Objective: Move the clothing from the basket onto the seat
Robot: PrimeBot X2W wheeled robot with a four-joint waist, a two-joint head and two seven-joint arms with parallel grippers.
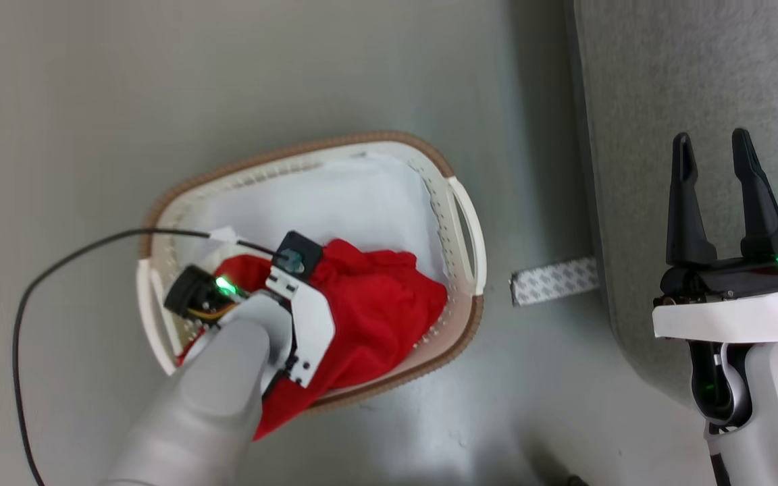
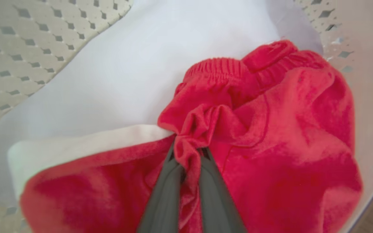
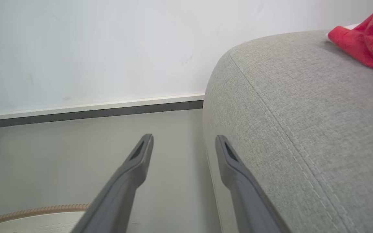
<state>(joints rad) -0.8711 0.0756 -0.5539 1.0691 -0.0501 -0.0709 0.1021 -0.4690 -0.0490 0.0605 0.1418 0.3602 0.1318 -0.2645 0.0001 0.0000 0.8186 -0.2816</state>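
Observation:
Red clothing [image 1: 375, 304] lies bunched in the cream basket [image 1: 460, 202], on pale white padding [image 1: 335, 202]. My left arm reaches down into the basket. In the left wrist view my left gripper [image 2: 189, 152] is shut on a pinched fold of the red clothing [image 2: 270, 129], near its elastic waistband. My right gripper [image 1: 720, 169] hangs open and empty over the edge of the grey seat [image 1: 699, 67]. In the right wrist view its fingers [image 3: 141, 155] point past the seat's [image 3: 303, 129] rounded side, and another red garment [image 3: 367, 42] lies on top of the seat.
A black cable [image 1: 44, 277] loops from the left wrist over the grey floor. A patterned strip [image 1: 554, 280] lies on the floor between basket and seat. A white wall with a dark skirting [image 3: 89, 111] stands behind.

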